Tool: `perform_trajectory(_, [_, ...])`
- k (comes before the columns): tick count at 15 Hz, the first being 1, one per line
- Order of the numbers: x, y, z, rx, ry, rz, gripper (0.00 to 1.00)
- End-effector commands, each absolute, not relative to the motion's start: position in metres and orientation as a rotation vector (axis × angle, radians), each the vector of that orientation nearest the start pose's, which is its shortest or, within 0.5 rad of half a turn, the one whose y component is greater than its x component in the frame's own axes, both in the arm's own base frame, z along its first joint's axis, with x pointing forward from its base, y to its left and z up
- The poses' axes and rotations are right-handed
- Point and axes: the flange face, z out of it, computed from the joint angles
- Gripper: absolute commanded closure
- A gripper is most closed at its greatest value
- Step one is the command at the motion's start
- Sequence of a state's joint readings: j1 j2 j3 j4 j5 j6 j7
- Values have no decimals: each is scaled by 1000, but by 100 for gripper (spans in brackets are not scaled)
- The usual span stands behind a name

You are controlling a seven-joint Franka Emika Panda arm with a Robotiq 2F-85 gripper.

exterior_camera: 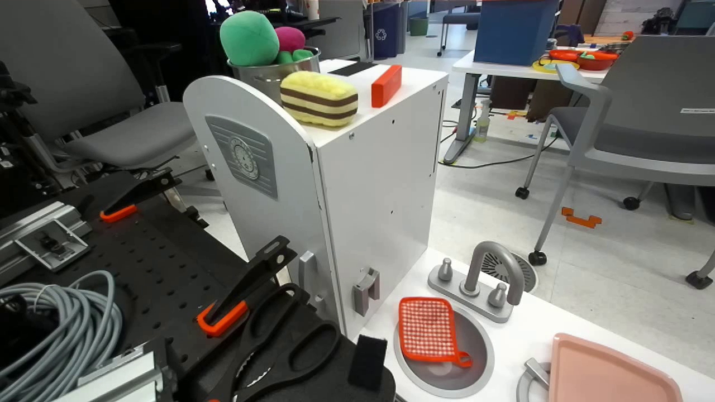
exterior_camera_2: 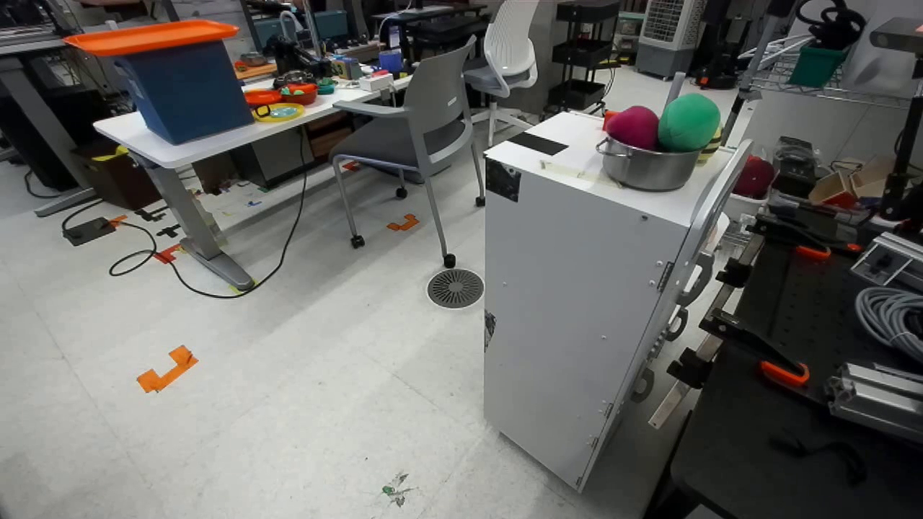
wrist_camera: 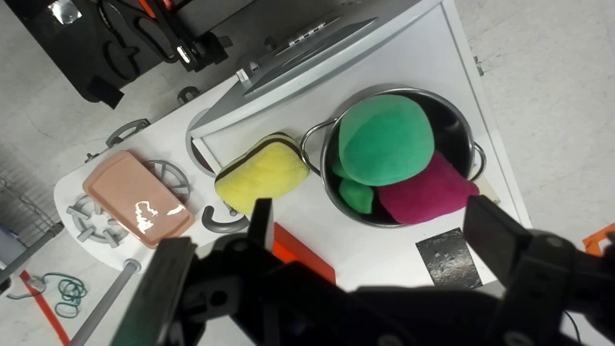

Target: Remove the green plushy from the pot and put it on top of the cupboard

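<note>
The round green plushy sits high in the metal pot, leaning on the pink plushy and standing above the rim. The green plushy also shows in an exterior view and in the wrist view. The pot stands on top of the white cupboard. In the wrist view a smaller green piece lies in the pot under the plushy. My gripper is open and empty, its fingers wide apart, above the cupboard top. The gripper is out of view in both exterior views.
A yellow striped block and a red block are on the cupboard top beside the pot. The rounded side panel rises along one edge. Below are a sink, faucet and pink tray. A black table adjoins.
</note>
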State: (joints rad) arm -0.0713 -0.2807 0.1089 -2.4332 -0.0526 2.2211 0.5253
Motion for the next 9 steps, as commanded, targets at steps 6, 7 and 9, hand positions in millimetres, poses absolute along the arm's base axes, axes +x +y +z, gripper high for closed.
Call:
perform_trajectory(6, [460,22,398,-3093,707,-95,0])
perform_trajectory(7, [461,23,395,-3093,706,-85,0])
perform_trajectory(9, [462,24,390,-3095,702,-71,0])
